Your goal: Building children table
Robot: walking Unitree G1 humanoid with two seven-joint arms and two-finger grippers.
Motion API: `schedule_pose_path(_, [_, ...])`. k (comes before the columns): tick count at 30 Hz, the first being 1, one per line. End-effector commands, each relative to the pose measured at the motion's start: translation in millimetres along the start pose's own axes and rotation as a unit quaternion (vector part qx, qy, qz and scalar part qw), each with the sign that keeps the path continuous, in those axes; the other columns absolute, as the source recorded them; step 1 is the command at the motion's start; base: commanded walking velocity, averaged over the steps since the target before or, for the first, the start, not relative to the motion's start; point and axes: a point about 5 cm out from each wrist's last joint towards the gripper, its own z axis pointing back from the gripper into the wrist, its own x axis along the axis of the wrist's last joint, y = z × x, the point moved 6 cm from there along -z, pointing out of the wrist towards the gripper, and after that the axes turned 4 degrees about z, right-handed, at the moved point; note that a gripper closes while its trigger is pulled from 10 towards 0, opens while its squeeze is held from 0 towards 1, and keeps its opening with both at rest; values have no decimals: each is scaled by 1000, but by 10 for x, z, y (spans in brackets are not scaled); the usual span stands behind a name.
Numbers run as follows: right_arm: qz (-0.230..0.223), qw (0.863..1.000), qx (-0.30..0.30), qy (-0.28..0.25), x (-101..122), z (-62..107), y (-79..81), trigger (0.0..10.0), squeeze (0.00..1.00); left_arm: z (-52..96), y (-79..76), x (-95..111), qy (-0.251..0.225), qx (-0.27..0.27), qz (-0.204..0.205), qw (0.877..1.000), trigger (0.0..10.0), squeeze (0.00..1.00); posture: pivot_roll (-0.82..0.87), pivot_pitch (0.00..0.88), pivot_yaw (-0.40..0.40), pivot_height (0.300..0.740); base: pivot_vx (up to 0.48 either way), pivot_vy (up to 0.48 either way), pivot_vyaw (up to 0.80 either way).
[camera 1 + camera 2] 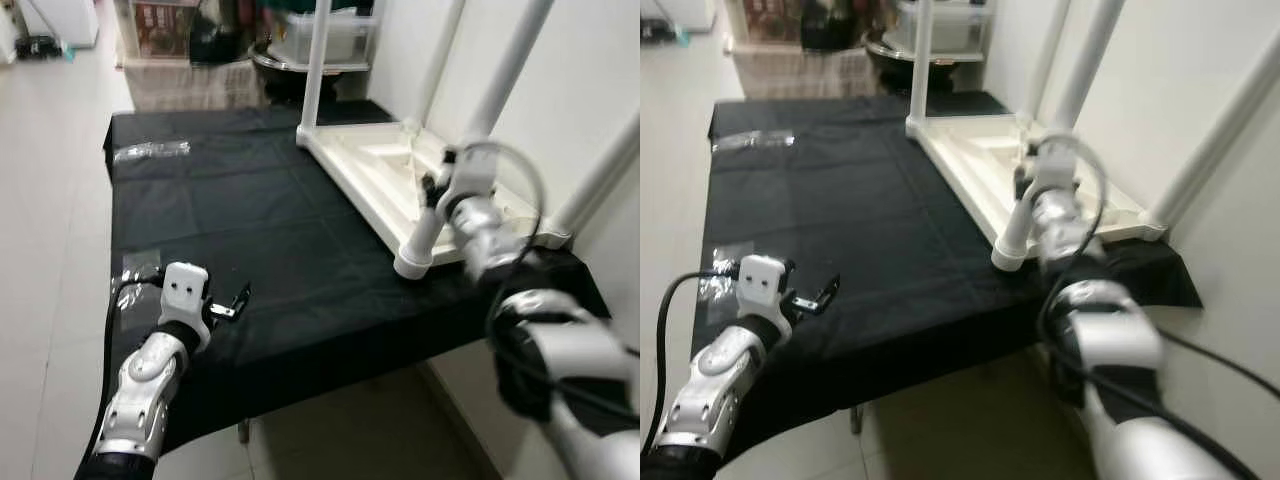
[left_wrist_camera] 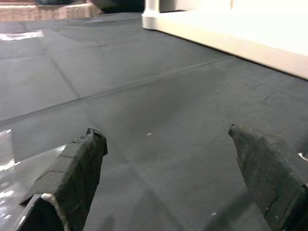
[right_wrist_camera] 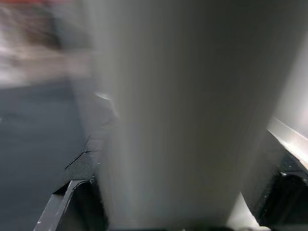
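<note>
A white children's table [image 1: 370,170] lies upside down on the right part of a black cloth-covered worktable [image 1: 250,210], its legs pointing up. My right gripper [image 1: 440,187] is open around the near leg [image 1: 500,85], a little above the leg's foot at the tabletop corner. In the right wrist view that white leg [image 3: 183,120] sits between the two black fingers [image 3: 77,197]. My left gripper [image 1: 235,303] hovers open just over the cloth near the front left edge. Between its fingers [image 2: 82,163] there is bare cloth.
Clear plastic wrappers lie on the cloth at the back left [image 1: 150,150] and near my left wrist [image 1: 140,265]. Shelves with bins [image 1: 330,35] stand behind the worktable. A white wall [image 1: 590,110] runs along the right and tiled floor [image 1: 50,200] lies to the left.
</note>
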Motion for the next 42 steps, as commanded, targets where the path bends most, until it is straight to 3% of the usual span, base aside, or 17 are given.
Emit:
schedule_pose_path(1, [-11,997,72,-2,-89,38,136,10000,0,13,-22,-51,5,-5,-3,1000,10000,0,58,0,-126,740,0,0,0])
schedule_pose_path(7, [20,963,265,55,-506,217,671,10000,0,-5,-11,-10,-1,-3,-3,1000,10000,0,73,0,-140,740,0,0,0])
schedule_pose_path(11, [10,945,322,61,-605,293,879,10000,0,4,-9,-13,-1,-2,-4,1000,10000,0,88,0,-150,740,0,0,0])
schedule_pose_path(13, [-16,914,403,47,-621,415,1143,10000,0,24,0,-16,-1,-1,-5,1000,10000,0,97,0,-152,740,0,0,0])
schedule_pose_path(15, [-20,899,436,45,-664,474,1294,10000,0,37,12,-20,0,-1,-6,1000,10000,0,97,0,-150,740,0,0,0])
schedule_pose_path(28, [-38,929,367,25,-547,264,1401,10000,0,29,-8,-16,-2,1,-5,1000,10000,0,110,0,-170,740,0,0,0])
schedule_pose_path(29, [-45,928,370,15,-497,255,1442,9333,0,35,-10,-19,-2,2,-5,1000,10000,0,110,0,-172,740,0,0,0])
schedule_pose_path(30, [-50,926,375,8,-461,252,1479,4941,0,41,-8,-19,-2,3,-4,1000,10000,0,112,0,-175,740,0,0,0])
schedule_pose_path(32, [-53,925,377,3,-439,249,1503,4941,0,45,-6,-19,-2,3,-4,1000,10000,0,112,0,-175,740,0,0,0])
schedule_pose_path(33, [-53,922,385,3,-445,262,1533,0,0,51,3,-17,-3,5,-4,1000,10000,0,113,0,-177,740,0,0,0])
schedule_pose_path(34, [-51,919,390,4,-454,273,1552,0,0,54,9,-16,-3,5,-4,1000,10000,0,113,0,-177,740,0,0,0])
schedule_pose_path(35, [-16,934,355,28,-565,227,1498,0,0,63,20,-19,-3,8,-4,1000,10000,0,113,0,-181,740,0,0,0])
schedule_pose_path(37, [0,942,334,39,-610,200,1459,0,0,65,22,-20,-3,8,-4,1000,10000,0,113,0,-181,740,0,0,0])
schedule_pose_path(39, [10,969,231,89,-768,93,1254,0,0,82,24,-26,-2,9,-4,1000,10000,0,107,0,-181,740,0,0,0])
schedule_pose_path(40, [9,983,136,120,-882,48,1021,0,0,91,23,-32,-2,9,-4,1000,10000,0,106,0,-182,740,0,0,0])
schedule_pose_path(41, [7,981,-84,172,-1117,130,402,0,0,97,18,-44,-1,10,-2,1000,10000,0,99,0,-175,740,0,0,0])
schedule_pose_path(42, [7,981,-84,172,-1117,130,402,0,0,97,18,-44,-1,10,-2,1000,10000,0,99,0,-175,740,0,0,0])
